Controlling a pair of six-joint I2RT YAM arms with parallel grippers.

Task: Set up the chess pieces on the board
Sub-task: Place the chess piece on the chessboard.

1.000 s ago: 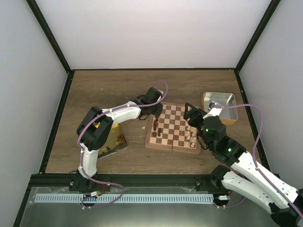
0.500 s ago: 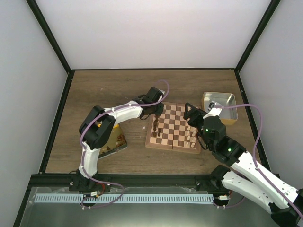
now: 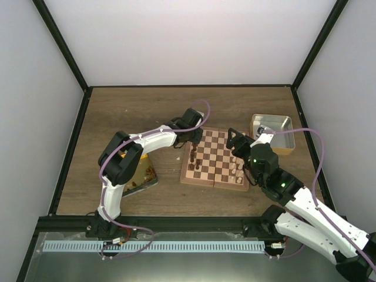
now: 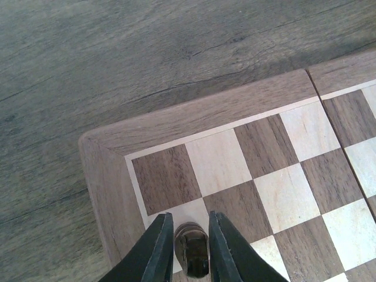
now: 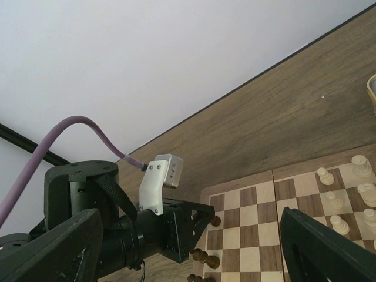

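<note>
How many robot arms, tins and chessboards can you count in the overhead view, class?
Robot arms: 2 (left arm, right arm)
Tins: 2 (gold tin, silver tin)
Chessboard: 1
Total: 5

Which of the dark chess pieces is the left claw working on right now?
The dark piece between the fingers of the left gripper, on the light edge square next to the board's corner square. The other dark pieces stand clear of it.
</note>
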